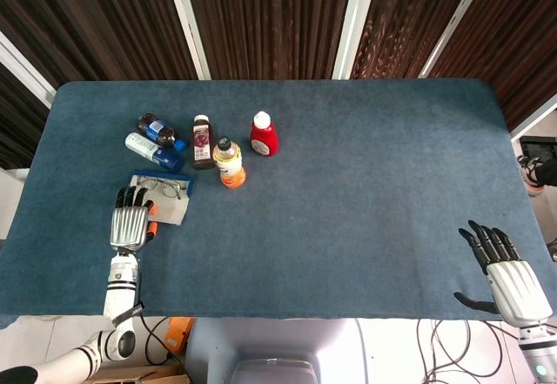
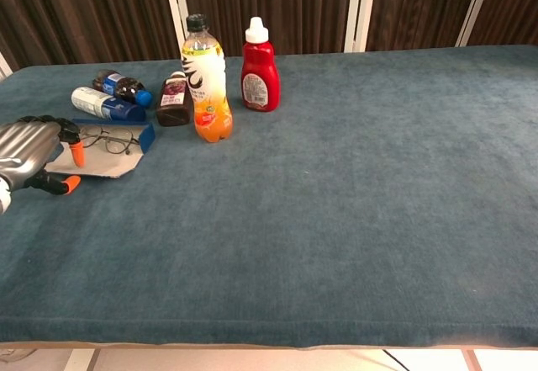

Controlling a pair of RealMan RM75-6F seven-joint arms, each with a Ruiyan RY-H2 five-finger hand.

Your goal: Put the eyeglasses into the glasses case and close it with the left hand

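Open glasses case [image 1: 165,201], long axis skewed leftward-away, eyeglasses [image 1: 164,186] inside, left hand [image 1: 130,225] gripping its near-left edge.

The left robot hand [image 2: 25,148] hides the glasses case's [image 2: 105,162] near corner.

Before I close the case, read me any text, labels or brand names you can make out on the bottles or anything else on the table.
None can be read.
Red bottle: label print too small.
Orange drink bottle: only a large dark mark, blurred.
Dark bottle: label blurred.
Two lying blue-capped bottles: labels blurred.
Glasses case and eyeglasses: no writing visible.
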